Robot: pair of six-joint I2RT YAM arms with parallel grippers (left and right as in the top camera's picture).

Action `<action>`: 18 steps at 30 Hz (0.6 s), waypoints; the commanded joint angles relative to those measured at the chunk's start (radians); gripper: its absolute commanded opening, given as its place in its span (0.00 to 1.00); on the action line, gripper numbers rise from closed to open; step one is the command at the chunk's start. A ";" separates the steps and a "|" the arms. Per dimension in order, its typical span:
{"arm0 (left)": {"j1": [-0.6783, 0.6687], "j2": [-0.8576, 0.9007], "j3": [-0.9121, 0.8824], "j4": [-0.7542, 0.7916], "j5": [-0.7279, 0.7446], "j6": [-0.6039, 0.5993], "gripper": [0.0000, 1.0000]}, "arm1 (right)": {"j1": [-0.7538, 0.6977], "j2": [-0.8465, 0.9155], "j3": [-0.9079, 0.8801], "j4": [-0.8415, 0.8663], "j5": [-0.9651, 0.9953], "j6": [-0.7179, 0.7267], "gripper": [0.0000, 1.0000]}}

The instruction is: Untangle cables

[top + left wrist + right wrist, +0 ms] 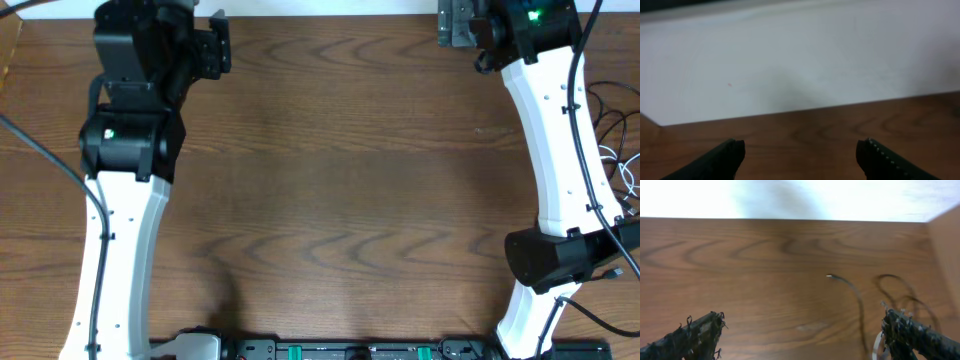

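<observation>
cables [610,130] lay tangled at the table's [330,180] 3 o'clock edge, well apart from the released left gripper [800,160]; beyond the right gripper [802,335], jaws spread and empty, a black cable [854,288] curved between 1 and 2 o'clock.

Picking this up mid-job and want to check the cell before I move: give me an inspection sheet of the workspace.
Surface: wooden table, bare across the middle.
Job's things: thin cords lying looped at the table's right edge, one plug end free; not held.
Clutter: nothing seen.
Pincers: left pincer open, empty, facing the wall; right pincer open, empty, cords just ahead, off to one side.
Cables: thick black arm cables run along both arms.
Surroundings: white wall behind the table.
</observation>
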 commanded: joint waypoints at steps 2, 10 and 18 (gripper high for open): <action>0.002 0.035 -0.015 -0.007 0.049 -0.021 0.77 | -0.048 -0.010 0.019 -0.020 -0.125 0.001 0.99; 0.002 0.044 -0.015 -0.042 0.049 -0.062 0.77 | -0.156 -0.034 0.019 -0.124 -0.200 0.064 0.99; 0.002 0.043 -0.015 -0.067 0.029 -0.061 0.81 | -0.153 -0.050 0.019 -0.127 -0.239 0.054 0.99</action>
